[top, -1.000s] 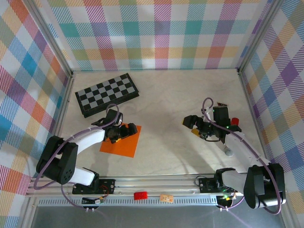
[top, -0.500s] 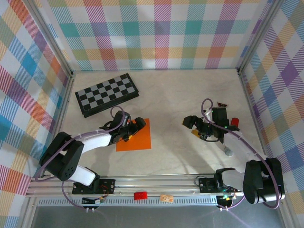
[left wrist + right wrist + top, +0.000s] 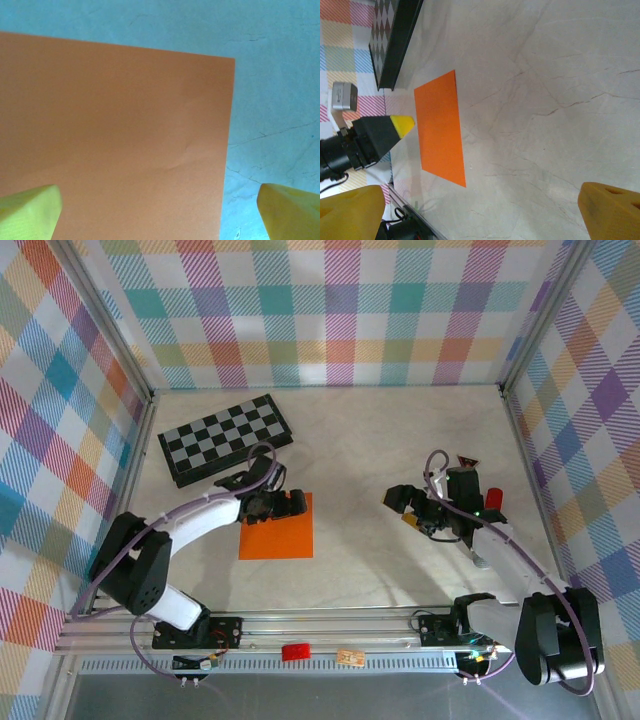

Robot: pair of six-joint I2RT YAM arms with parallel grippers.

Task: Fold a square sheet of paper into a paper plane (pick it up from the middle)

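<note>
Lying flat on the tabletop (image 3: pixel 380 440) left of the middle, the square sheet of paper (image 3: pixel 277 538) has the wide-open left gripper (image 3: pixel 288 502) over its far edge; the right gripper (image 3: pixel 403 508) is wide open too.

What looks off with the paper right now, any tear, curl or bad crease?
Nothing serious. The square sheet of paper lies flat and unfolded on the table, its visible corners whole. The one oddity is a faint dimple near its edge, seen from the left wrist. The left pincer stands open over it.
</note>
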